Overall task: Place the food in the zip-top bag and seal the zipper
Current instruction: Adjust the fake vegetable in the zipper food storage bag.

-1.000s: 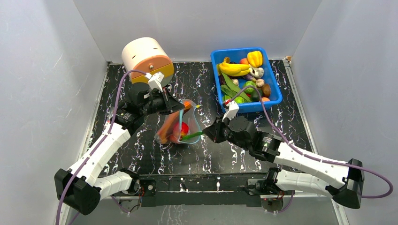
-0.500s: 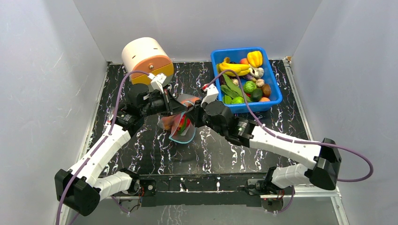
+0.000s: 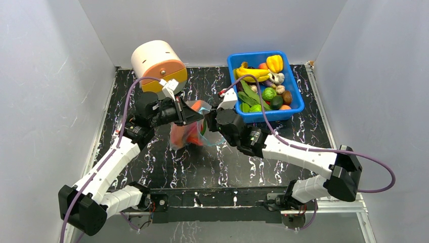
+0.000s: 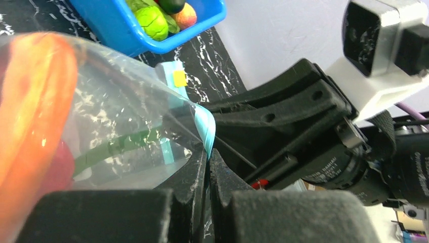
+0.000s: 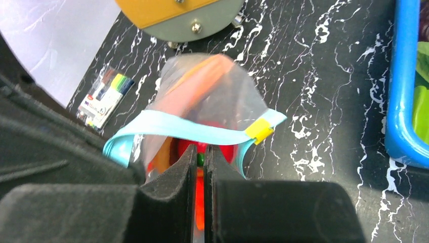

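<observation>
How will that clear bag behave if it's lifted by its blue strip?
Probably floppy: the zip-top bag hangs crumpled and its zipper bows. Likely bottom-heavy, as the food bunches together inside. The glossy film may slip.

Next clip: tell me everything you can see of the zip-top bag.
The bag is a clear, crinkly plastic pouch with a teal zipper along its mouth and a yellow slider at one end. The mouth gapes open, unsealed. Inside are a long orange piece, a red piece and a long green piece. It hangs between the left end effector and right end effector, the left shut on its mouth edge, the right shut at the green piece in the open mouth. Whether its bottom touches the table is unclear.
</observation>
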`<move>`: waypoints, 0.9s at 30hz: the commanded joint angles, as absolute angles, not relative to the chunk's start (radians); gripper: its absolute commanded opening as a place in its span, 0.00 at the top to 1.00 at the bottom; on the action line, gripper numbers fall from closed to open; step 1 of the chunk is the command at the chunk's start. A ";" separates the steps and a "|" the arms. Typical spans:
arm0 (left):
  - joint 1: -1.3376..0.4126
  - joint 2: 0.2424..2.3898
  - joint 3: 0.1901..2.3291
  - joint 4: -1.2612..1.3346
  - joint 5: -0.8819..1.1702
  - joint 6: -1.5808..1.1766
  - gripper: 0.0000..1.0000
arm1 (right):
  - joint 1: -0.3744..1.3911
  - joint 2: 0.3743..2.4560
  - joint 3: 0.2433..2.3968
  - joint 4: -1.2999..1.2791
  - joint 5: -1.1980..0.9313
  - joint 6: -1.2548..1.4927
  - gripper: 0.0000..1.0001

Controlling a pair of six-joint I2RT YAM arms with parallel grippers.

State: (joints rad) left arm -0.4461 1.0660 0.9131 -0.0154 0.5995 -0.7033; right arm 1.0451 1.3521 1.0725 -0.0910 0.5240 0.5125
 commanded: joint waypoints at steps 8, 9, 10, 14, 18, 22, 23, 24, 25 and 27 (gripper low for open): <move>-0.449 1.004 0.880 0.142 0.850 -0.654 1.00 | 1.044 1.385 1.049 0.134 0.513 0.576 1.00; -0.449 1.005 0.877 0.148 0.860 -0.655 1.00 | 1.043 1.396 1.047 0.143 0.509 0.583 1.00; -0.449 1.007 0.873 0.159 0.872 -0.657 1.00 | 1.043 1.406 1.043 0.153 0.508 0.591 1.00; -0.449 1.016 0.853 0.189 0.898 -0.664 1.00 | 1.043 1.431 1.008 0.209 0.489 0.620 0.98; -0.450 1.006 0.845 0.138 0.851 -0.627 1.00 | 1.043 1.415 0.991 0.230 0.392 0.599 0.87; -0.449 0.986 0.842 0.106 0.793 -0.609 1.00 | 1.040 1.356 0.979 0.173 0.362 0.529 0.78; -0.449 0.986 0.841 0.107 0.789 -0.608 1.00 | 1.037 1.339 0.977 0.160 0.344 0.509 0.78; -0.449 0.986 0.841 0.110 0.786 -0.611 1.00 | 1.036 1.321 0.977 0.140 0.334 0.495 0.78; -0.449 0.988 0.843 0.113 0.784 -0.613 1.00 | 1.034 1.300 0.978 0.118 0.328 0.482 0.76; -0.450 0.990 0.844 0.117 0.775 -0.615 1.00 | 1.028 1.267 0.980 0.078 0.317 0.465 0.71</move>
State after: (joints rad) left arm -0.4416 1.0180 0.8337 0.0669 0.7811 -0.6243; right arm 1.0260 1.3602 0.9703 0.1020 0.3885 0.5293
